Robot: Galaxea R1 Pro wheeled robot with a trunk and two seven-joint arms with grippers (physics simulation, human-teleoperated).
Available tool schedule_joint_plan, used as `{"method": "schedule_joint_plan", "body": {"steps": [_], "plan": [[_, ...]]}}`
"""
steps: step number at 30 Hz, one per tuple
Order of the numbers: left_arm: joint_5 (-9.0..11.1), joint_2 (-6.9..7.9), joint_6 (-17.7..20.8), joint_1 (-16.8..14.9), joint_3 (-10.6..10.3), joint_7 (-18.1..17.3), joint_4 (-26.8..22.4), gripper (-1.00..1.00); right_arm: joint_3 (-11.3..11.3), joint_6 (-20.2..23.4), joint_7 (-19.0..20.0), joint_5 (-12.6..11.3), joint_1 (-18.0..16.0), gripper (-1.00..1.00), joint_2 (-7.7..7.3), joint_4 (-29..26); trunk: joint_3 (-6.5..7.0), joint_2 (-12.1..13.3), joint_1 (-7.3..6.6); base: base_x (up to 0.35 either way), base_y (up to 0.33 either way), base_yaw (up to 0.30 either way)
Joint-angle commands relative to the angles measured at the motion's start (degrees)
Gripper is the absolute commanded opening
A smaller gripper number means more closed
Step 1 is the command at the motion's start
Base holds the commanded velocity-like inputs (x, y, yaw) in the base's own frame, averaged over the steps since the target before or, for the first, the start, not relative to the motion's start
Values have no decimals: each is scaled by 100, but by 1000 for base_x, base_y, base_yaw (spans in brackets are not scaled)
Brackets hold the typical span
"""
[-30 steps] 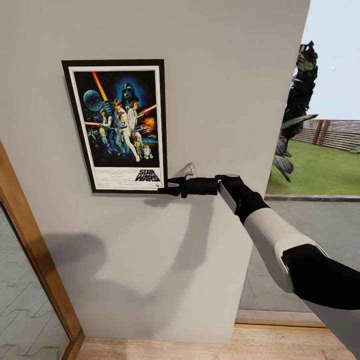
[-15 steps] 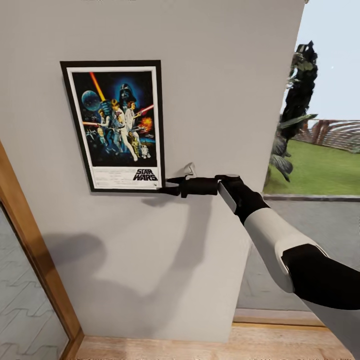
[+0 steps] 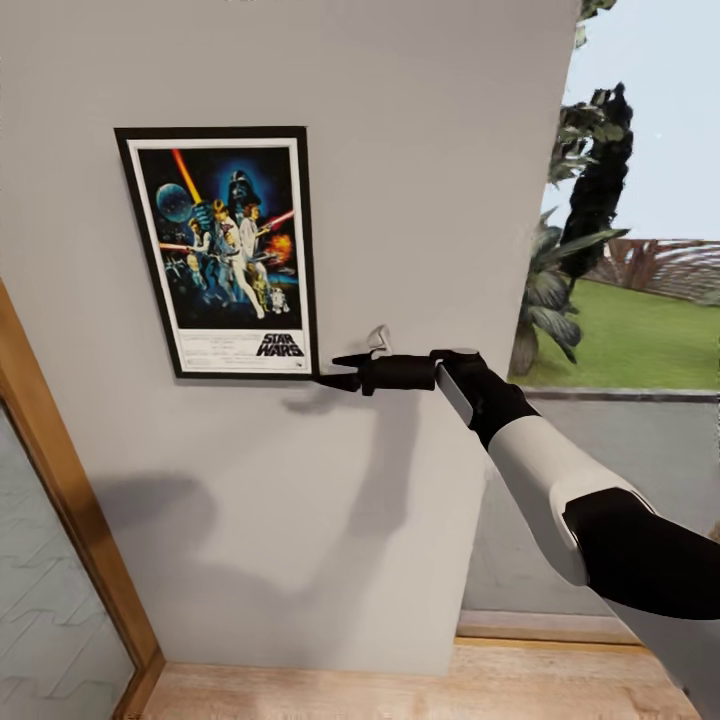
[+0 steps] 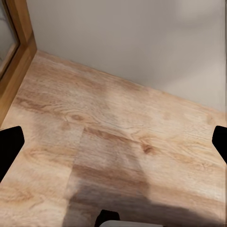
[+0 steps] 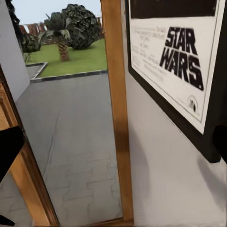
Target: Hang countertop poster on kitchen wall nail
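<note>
One pale grey wall [image 3: 420, 200] over light wood floor [image 4: 118, 156] | black-framed Star Wars poster [image 3: 222, 250] hangs flat | right gripper [image 3: 338, 372] spread apart at poster's lower corner.

One poster [image 3: 218, 252] is hanging on the one grey wall [image 3: 420, 200], its lower corner also showing in the right wrist view [image 5: 179, 61]. One robot arm [image 3: 560, 490] is reaching in from the right, carrying one gripper [image 3: 338, 372]. One wooden door frame [image 3: 60, 480] is running down the left. Two black fingertips [image 4: 9, 149] are showing over one wooden floor [image 4: 113, 156]. Several plants [image 3: 570, 250] are standing far right; exact count unclear.
</note>
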Motion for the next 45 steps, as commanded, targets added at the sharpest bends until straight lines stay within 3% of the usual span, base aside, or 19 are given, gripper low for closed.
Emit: {"method": "schedule_joint_plan", "body": {"steps": [1,12,16,20,24,26,27,30,37,40,45], "plan": [[39,0,10,4,6,-31,-3,100,25,60,2,-59,-1,100,-4,1,-1,-4,0,-211,-177,0],[39,0,13,0,6,-31,-3,100,17,60,39,-59,115,100,-16,2,-1,-4,0,-240,-195,0],[39,0,15,4,6,-31,3,100,5,55,35,-71,418,100,-64,8,-1,-4,0,-211,-172,0],[42,6,14,3,11,-55,42,100,-5,-296,55,-100,1034,100,-302,9,-1,-4,0,-67,-55,0],[65,8,9,2,118,-73,136,100,-16,-865,184,-157,1867,100,-590,10,-1,-4,0,-18,-14,0],[71,7,8,4,207,-80,161,100,-37,-1276,238,-172,2585,100,-943,23,-1,-4,0,-4,-4,0],[71,5,8,5,216,-81,164,100,-43,-1345,236,-172,2722,100,-1017,34,-1,-4,0,-3,-2,0],[73,1,6,4,250,-83,171,100,-97,-1571,184,-169,3527,100,-1423,223,-1,-4,0,-1,-1,0],[67,-7,7,5,259,-78,179,100,-128,-1654,-410,-167,4014,100,-1637,718,-1,-4,0,0,0,0],[62,-19,9,5,260,-76,181,100,-120,-1698,-1114,-162,4117,100,-1664,1485,-1,-4,0,0,0,0],[56,-30,19,3,252,-64,211,100,-113,-1708,-1584,-158,4152,100,-1653,2482,-1,-4,0,0,0,0]]}}
